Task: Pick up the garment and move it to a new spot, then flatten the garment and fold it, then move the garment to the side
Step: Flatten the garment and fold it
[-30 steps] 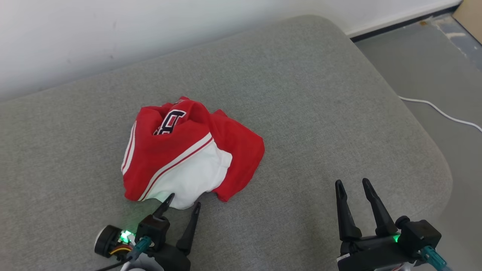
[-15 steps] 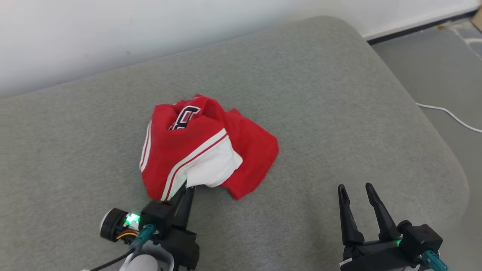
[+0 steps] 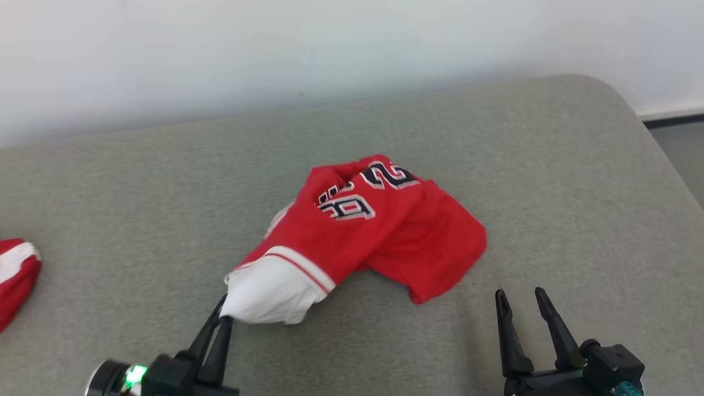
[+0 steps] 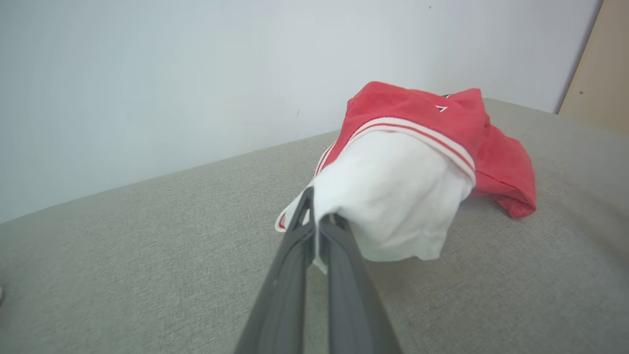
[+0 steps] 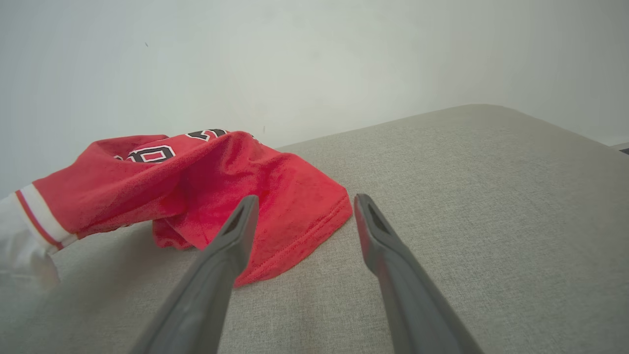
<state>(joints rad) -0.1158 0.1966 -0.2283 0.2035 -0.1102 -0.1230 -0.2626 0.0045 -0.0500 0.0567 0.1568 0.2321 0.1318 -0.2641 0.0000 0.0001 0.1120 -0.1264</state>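
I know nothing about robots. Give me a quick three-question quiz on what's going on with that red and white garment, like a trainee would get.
1. True or false: the left tool is shut on the white part of the garment.
2. Which tool is open and holds nothing? A. left tool B. right tool
3. What colour is the cushion under the garment?
Key: 1 true; 2 B; 3 grey.

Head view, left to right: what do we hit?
Red-and-white cloth at the edge → left hand, shut → red garment it pinches by the white end → right hand, open.
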